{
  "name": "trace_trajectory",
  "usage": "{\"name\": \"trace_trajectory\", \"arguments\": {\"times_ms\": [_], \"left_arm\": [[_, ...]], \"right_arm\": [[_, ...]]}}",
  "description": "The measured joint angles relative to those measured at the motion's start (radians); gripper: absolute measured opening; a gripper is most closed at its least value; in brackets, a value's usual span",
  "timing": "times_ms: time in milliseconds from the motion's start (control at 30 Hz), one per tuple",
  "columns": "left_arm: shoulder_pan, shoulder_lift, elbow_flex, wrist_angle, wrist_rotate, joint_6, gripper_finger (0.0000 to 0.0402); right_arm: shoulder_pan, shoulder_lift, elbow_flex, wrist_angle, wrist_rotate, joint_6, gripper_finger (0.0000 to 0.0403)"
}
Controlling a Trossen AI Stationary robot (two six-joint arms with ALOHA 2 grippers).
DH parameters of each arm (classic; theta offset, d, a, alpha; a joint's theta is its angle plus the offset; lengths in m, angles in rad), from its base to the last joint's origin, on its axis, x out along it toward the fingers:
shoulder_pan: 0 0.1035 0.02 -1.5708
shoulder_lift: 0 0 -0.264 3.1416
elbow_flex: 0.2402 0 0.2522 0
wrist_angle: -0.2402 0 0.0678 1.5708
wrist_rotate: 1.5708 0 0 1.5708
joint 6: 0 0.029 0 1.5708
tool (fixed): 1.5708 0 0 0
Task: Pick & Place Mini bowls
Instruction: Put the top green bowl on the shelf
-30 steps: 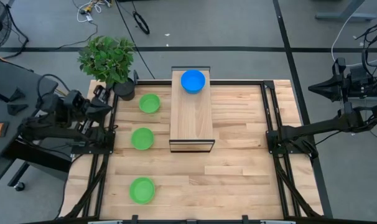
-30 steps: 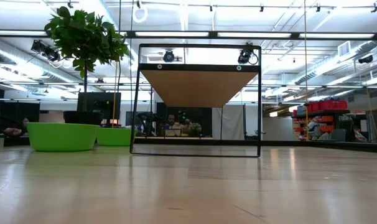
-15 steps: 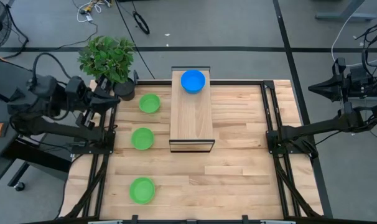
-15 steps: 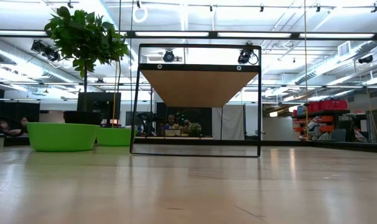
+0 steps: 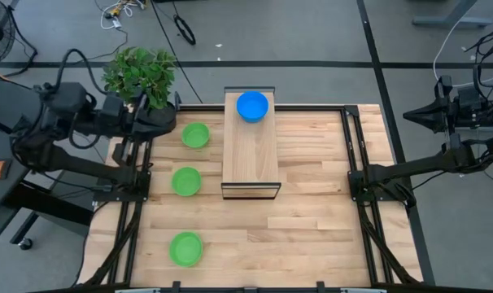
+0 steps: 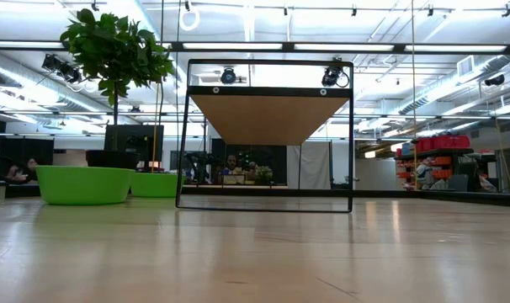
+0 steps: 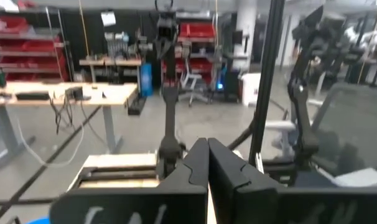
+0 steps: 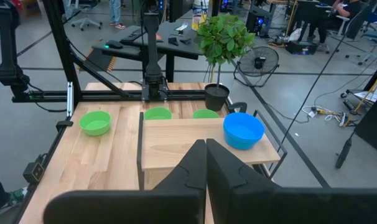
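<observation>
Three green mini bowls (image 5: 195, 135) (image 5: 186, 181) (image 5: 185, 248) sit base down in a row along the table's left side. A blue mini bowl (image 5: 252, 107) stands on the far end of a raised wooden shelf (image 5: 250, 155) at mid table; it also shows in the right wrist view (image 8: 243, 129). My left gripper (image 5: 170, 116) hovers shut and level above the far left corner, beside the plant pot and left of the farthest green bowl. My right gripper (image 5: 409, 116) waits shut beyond the table's right edge. Both hold nothing.
A leafy plant (image 5: 139, 75) in a dark pot stands at the far left corner, right beside my left gripper. Black frame rails (image 5: 352, 155) run along both table sides. Bare wood lies right of the shelf and along the near edge.
My left arm has risen and its gripper has tipped up to level, moving out toward the table's right and far edge, up to the plant pot. Its fingers have stayed shut. The bowls have not moved.
</observation>
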Motion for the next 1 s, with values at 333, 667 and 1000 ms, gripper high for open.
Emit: {"name": "trace_trajectory", "arguments": {"times_ms": [333,667,1000], "left_arm": [[0.033,0.082,0.1,-0.127,0.014,-0.001,0.0],[0.049,0.106,0.106,-0.125,0.035,0.017,0.0],[0.049,0.109,0.106,-0.126,0.035,0.023,0.0]], "right_arm": [[0.0,0.0,0.0,0.0,0.0,0.0,0.0006],[0.0,0.0,0.0,0.0,0.0,0.0,0.0006],[0.0,0.0,0.0,0.0,0.0,0.0,0.0006]]}}
